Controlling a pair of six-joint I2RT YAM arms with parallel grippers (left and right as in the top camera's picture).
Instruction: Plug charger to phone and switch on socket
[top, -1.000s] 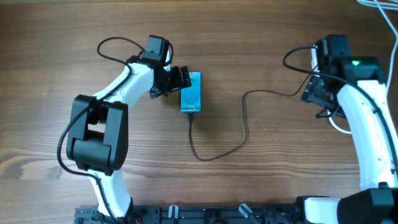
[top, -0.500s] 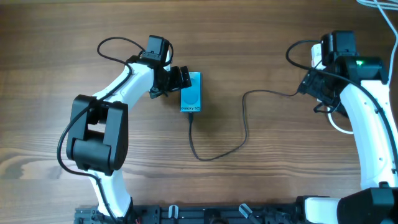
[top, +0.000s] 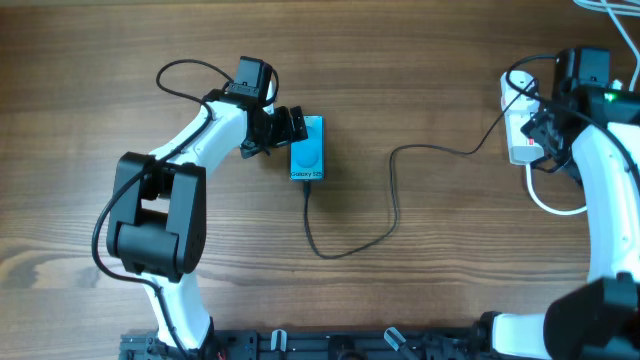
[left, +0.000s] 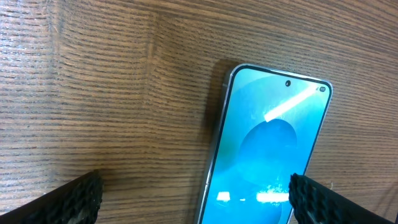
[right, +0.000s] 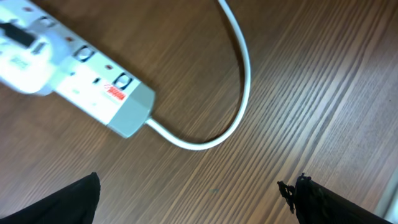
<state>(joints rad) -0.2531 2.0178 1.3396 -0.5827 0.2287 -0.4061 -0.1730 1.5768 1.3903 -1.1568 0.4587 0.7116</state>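
The phone (top: 308, 150) lies screen-up with its cyan screen lit, and it is right of centre in the left wrist view (left: 267, 143). My left gripper (top: 288, 128) is open at the phone's left edge, with one finger on either side of the phone's near end (left: 196, 199), not closed on it. The thin black charger cable (top: 392, 190) runs from the phone's lower end in a loop to the white socket (top: 520, 125). In the right wrist view the socket (right: 93, 81) lies at the upper left. My right gripper (top: 547, 130) is open and empty (right: 199, 202) above bare wood beside the socket.
The socket's thick white lead (right: 239, 81) curves from its end across the wood; it also shows in the overhead view (top: 550, 205). A white adapter (right: 25, 68) sits in the socket with a black cable on it. More white cables lie at the top right corner (top: 610, 15).
My right arm has moved to the right and back, uncovering the white socket. The left arm, phone and cable have not moved.
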